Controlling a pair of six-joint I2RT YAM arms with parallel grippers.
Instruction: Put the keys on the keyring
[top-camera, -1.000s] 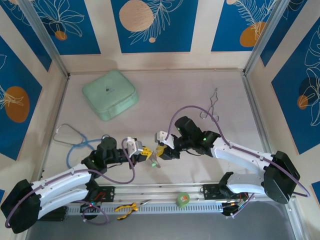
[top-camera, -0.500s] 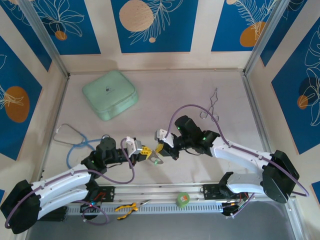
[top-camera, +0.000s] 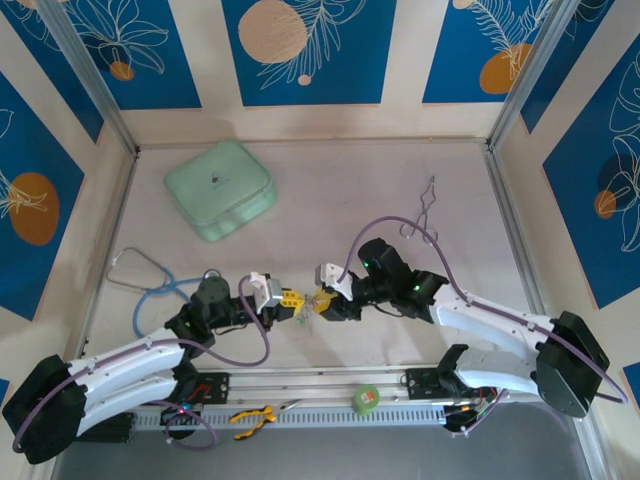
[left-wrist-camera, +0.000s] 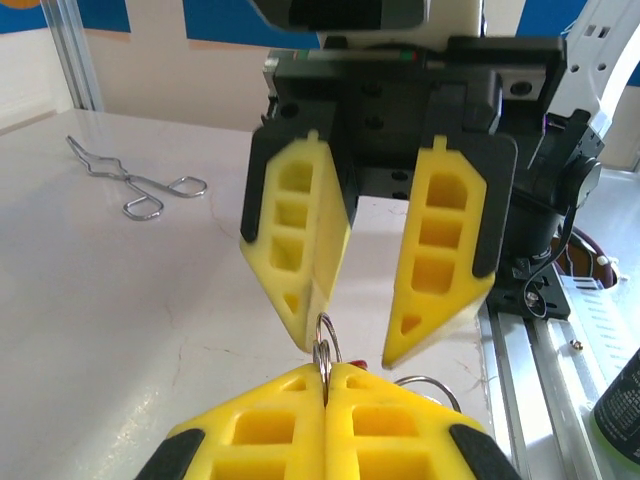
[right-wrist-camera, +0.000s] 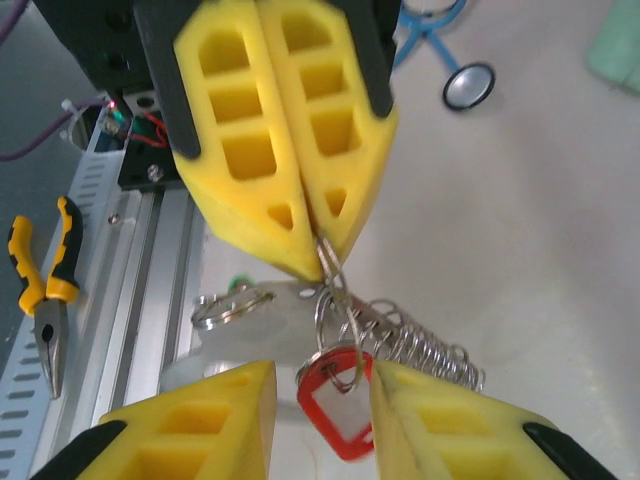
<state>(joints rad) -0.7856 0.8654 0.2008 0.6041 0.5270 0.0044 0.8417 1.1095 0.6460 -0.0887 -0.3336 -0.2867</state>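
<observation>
My left gripper is shut on a thin metal split ring, and from the other side it appears as the left gripper. A red key head hangs from that ring between the fingers of my open right gripper. The cream-white keyring lies under them with its silvery coil and a second split ring; a green speck peeks out behind it. In the top view, left gripper and right gripper meet tip to tip above the near table.
A mint-green case sits at the back left, and a blue stethoscope lies left of my left arm. Metal tongs lie at the back right. Yellow pliers and a green tape roll rest on the front rail.
The two grippers have stayed close together. The green key that hung below them in the top view now shows only faintly. The right arm has shifted slightly right.
</observation>
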